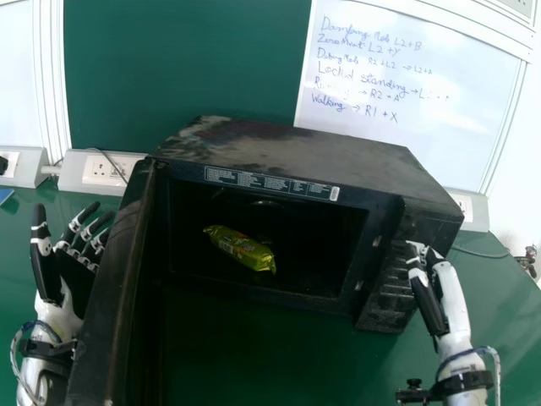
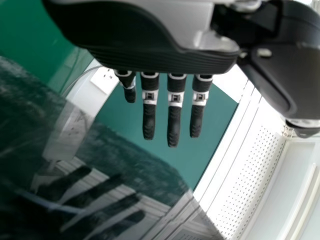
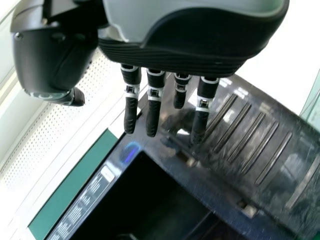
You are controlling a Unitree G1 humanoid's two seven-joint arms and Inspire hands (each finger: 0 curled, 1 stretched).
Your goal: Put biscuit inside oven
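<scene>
Head view: biscuit [image 1: 241,248] inside oven [image 1: 304,156], apart from open left fingers [image 1: 82,218] and open right fingers [image 1: 436,256]

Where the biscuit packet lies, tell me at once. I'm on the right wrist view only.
Observer: The biscuit packet lies inside the oven.

Operator: Good. Report the door next.

Observer: It stands open, on the robot's left side of the oven.

Operator: Now give me the left hand.

Observer: It is to the left of the open door, on its outer side.
</scene>
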